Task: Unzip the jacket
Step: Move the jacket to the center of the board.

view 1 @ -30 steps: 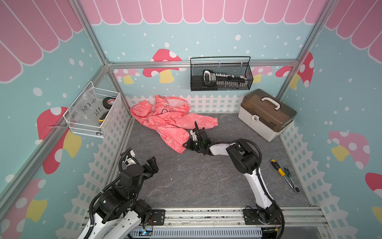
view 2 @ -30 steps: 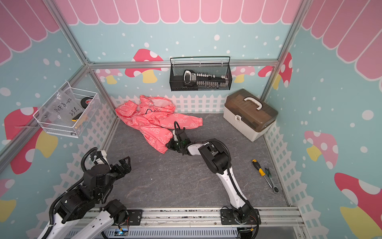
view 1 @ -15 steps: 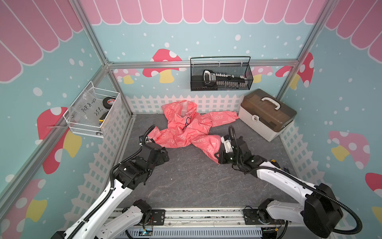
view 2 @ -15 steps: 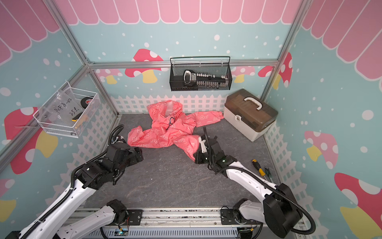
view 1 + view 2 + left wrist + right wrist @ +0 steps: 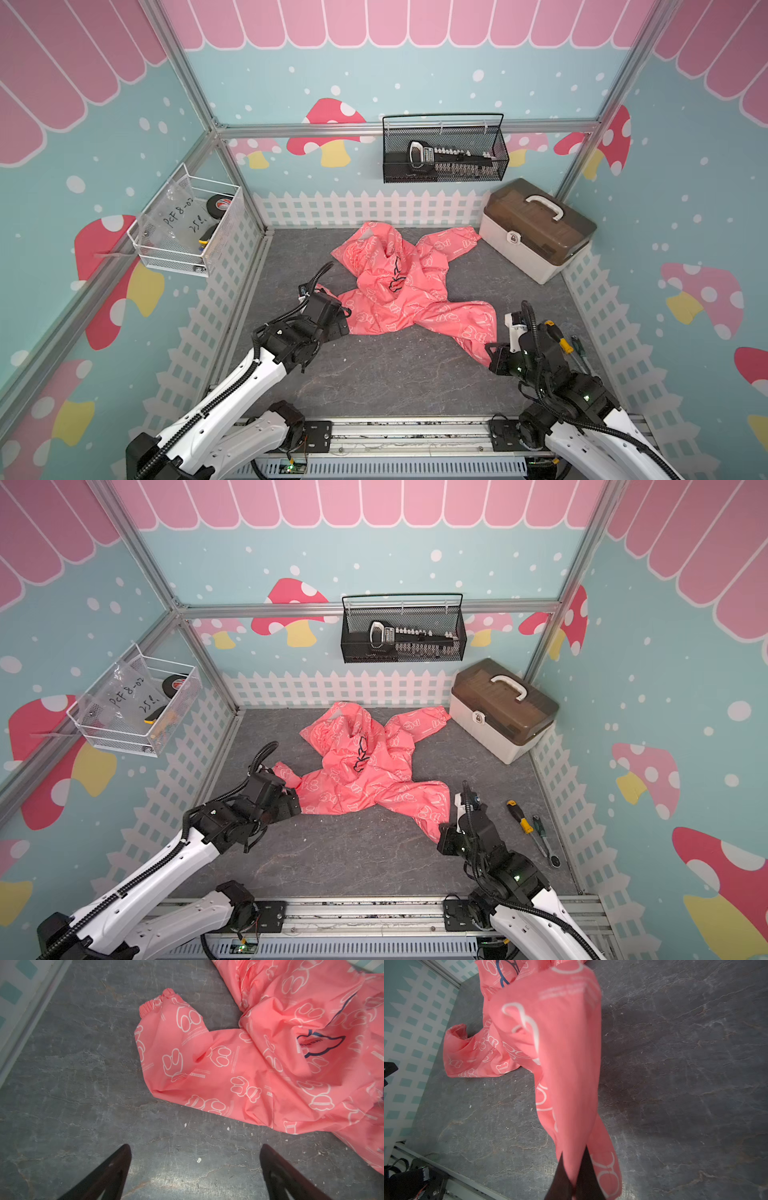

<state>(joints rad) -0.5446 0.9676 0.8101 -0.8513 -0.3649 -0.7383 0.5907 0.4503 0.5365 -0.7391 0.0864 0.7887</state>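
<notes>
My right gripper [image 5: 574, 1157] pinches a fold of the jacket [image 5: 409, 307]; my left gripper [image 5: 195, 1150] hangs spread over the counter [image 5: 72, 1084], near it.

coral-pink jacket [image 5: 409, 291], white bear outlines

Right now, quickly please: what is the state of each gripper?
Left gripper: open, holding nothing.
Right gripper: closed on a fold of the jacket.
</notes>
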